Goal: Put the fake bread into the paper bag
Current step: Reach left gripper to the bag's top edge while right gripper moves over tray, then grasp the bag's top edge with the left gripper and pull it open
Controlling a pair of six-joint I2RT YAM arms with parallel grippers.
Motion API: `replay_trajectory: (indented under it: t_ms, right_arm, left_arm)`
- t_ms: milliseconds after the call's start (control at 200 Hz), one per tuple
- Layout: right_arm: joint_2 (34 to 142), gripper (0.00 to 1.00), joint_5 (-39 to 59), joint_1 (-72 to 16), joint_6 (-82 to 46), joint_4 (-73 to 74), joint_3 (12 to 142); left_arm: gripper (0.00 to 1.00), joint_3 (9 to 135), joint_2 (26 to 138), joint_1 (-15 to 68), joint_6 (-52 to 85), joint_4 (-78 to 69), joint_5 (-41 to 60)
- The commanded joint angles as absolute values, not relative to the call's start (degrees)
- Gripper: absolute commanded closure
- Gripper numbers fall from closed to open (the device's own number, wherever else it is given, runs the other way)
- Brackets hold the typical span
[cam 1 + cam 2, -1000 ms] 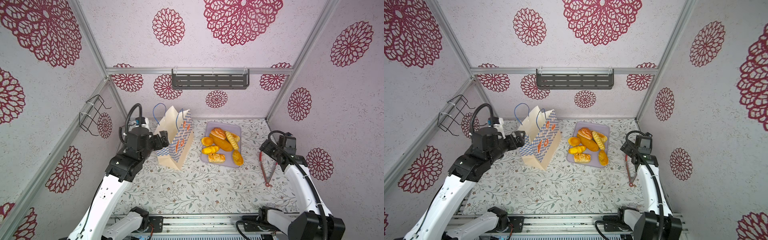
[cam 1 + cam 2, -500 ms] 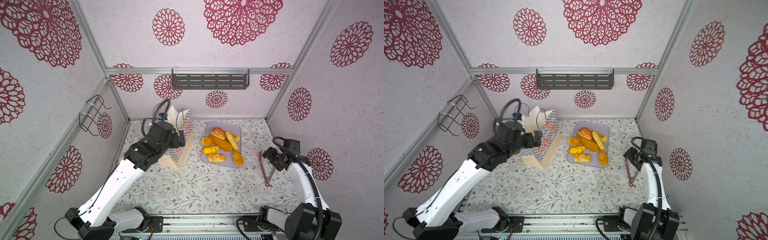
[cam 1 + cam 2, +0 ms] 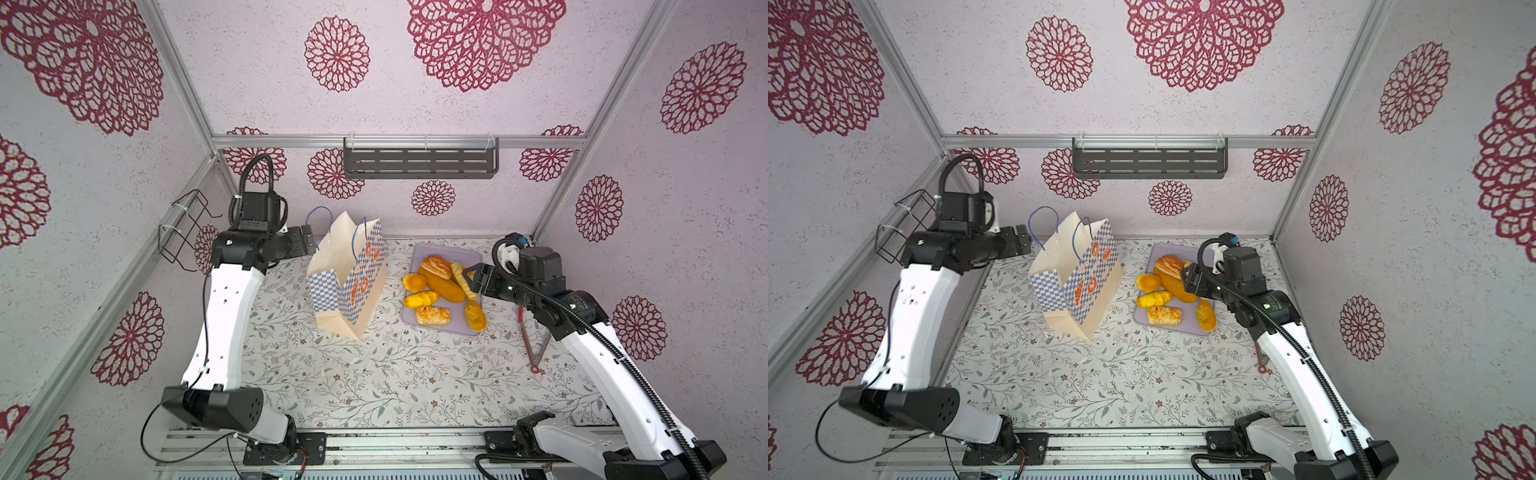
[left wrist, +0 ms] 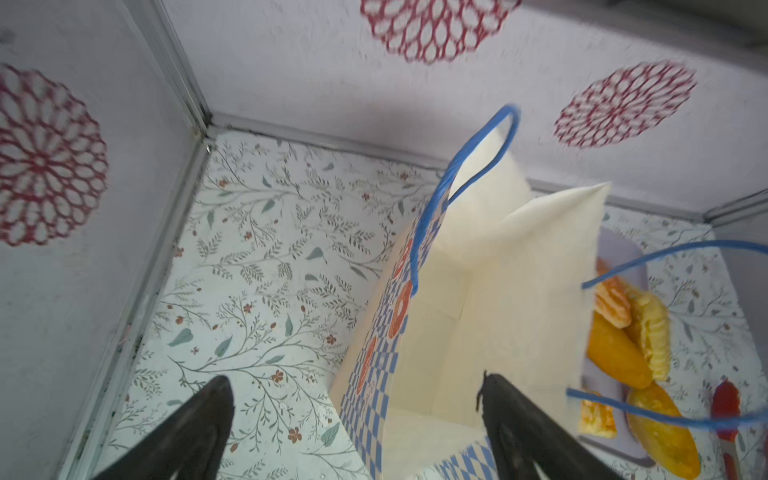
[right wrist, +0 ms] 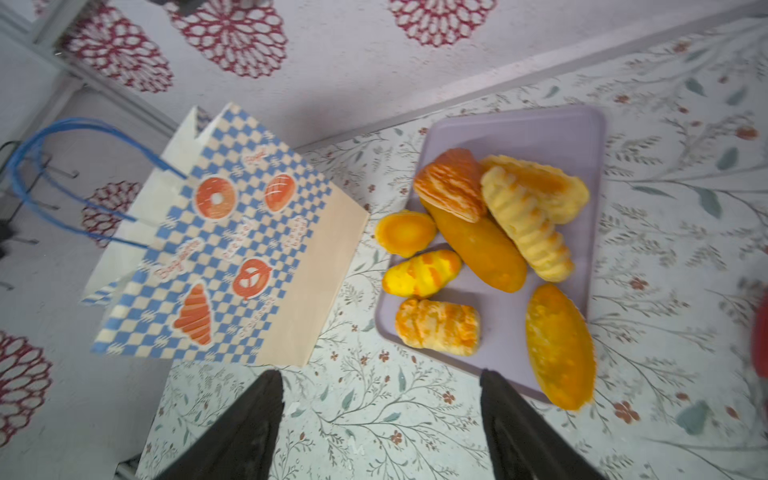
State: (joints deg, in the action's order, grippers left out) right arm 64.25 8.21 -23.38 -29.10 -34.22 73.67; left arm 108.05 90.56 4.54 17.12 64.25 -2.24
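The paper bag [image 3: 345, 286] [image 3: 1077, 282] stands open and upright, cream inside with blue chequers. Several fake bread [image 3: 442, 285] [image 3: 1177, 287] [image 5: 478, 245] pieces lie on the lilac tray [image 3: 440, 250] to its right. My left gripper [image 3: 309, 245] [image 4: 353, 386] hovers open at the bag's left upper rim. One of its fingers [image 4: 511, 415] is over the bag's mouth and the other is outside, with the bag wall between them ungripped. My right gripper [image 3: 471, 280] [image 5: 380, 378] is open and empty above the tray's right side.
Red tongs [image 3: 530, 340] lie on the floor by the right wall, behind the right arm. A wire basket [image 3: 187, 228] hangs on the left wall and a dark shelf [image 3: 419, 158] on the back wall. The bag's blue cord handles [image 4: 469, 166] stick up near my left fingers.
The right arm has swung in from the right wall to above the tray. The left arm reached over the bag half a second ago and has drawn back to its left rim.
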Motion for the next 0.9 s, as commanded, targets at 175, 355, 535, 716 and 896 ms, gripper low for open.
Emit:
replay_trajectory:
  t_ms: [175,355,535,716,896]
  right_arm:
    - [70.0,0.23,8.0,-31.2,-26.5,-30.4,76.1]
    - [70.3,0.25,7.6,-31.4,-26.6,-27.8,75.0]
    - [70.8,0.26,6.5,-31.4,-26.0,-27.4,74.8]
    - [70.6,0.27,5.2,-31.4,-25.2,-27.1,74.8]
    - [70.4,0.28,3.6,-31.2,-24.6,-27.5,75.2]
  left_arm:
    - [0.10,114.8,100.6,4.0,13.7,64.9,3.8]
    - [0.33,118.0,104.7,4.9,15.1,65.1,6.2]
    - [0.38,117.3,105.1,5.9,16.3,64.4,5.9]
    - [0.52,116.8,105.8,7.6,16.9,64.5,4.8]
    - [0.65,114.8,105.5,9.7,18.2,63.7,3.6]
